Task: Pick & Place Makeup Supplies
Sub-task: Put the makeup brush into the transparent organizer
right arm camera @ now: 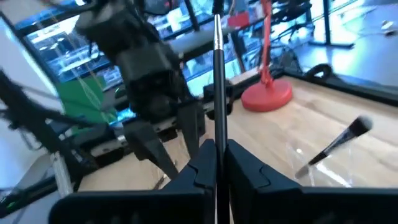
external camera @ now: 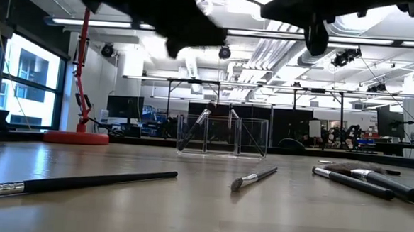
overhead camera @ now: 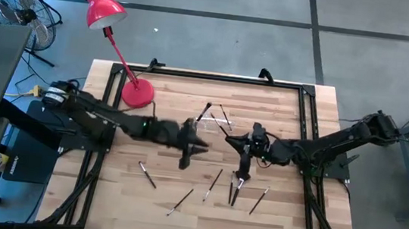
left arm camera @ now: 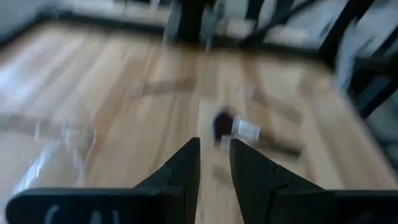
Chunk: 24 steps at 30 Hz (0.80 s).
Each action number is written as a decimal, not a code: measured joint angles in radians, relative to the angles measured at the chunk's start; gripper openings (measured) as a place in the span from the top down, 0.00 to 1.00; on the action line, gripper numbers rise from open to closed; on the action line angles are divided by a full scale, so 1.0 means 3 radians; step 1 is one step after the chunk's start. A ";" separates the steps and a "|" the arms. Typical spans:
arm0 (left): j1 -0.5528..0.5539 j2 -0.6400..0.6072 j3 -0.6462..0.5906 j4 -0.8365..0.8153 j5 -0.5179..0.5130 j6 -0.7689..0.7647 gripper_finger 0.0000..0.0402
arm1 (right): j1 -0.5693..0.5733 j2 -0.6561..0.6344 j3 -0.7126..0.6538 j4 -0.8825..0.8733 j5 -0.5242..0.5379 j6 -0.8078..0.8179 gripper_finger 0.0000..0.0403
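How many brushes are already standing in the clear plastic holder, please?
2: seen from the low view, one brush leans at the left end of the holder, and a second brush leans near its middle. Glare on the clear walls may hide another.

A red lamp (overhead camera: 105, 12) with a red base stands on the pale, wood-grained table (overhead camera: 278, 214). Both arms and grippers are black. Just ahead of the right gripper (right arm camera: 214, 155), a clear holder (external camera: 224, 135); between its fingers, a black-handled, silver-banded brush (right arm camera: 217, 74). Scattered dark-handled brushes (external camera: 76, 182) carry silver ferrules.
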State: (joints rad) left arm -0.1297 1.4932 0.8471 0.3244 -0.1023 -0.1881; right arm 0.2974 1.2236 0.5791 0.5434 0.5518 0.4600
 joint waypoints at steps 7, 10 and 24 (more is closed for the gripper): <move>0.0484 -0.0120 0.0006 0.1032 0.0841 0.0069 0.79 | 0.0000 0.0001 0.0147 0.0001 0.0081 -0.0222 0.98; 0.0593 -0.0112 -0.0002 0.1440 0.1039 -0.0019 0.79 | 0.0000 0.0001 0.0217 0.0002 0.0099 -0.0334 0.97; 0.0635 -0.0113 0.0000 0.1585 0.0956 -0.0087 0.79 | 0.0000 0.0005 0.0321 -0.0026 0.0042 -0.0578 0.98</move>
State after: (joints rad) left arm 0.0608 1.4593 0.8471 0.7998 0.1844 -0.2142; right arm 0.2974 1.2252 0.6754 0.5355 0.5645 0.2867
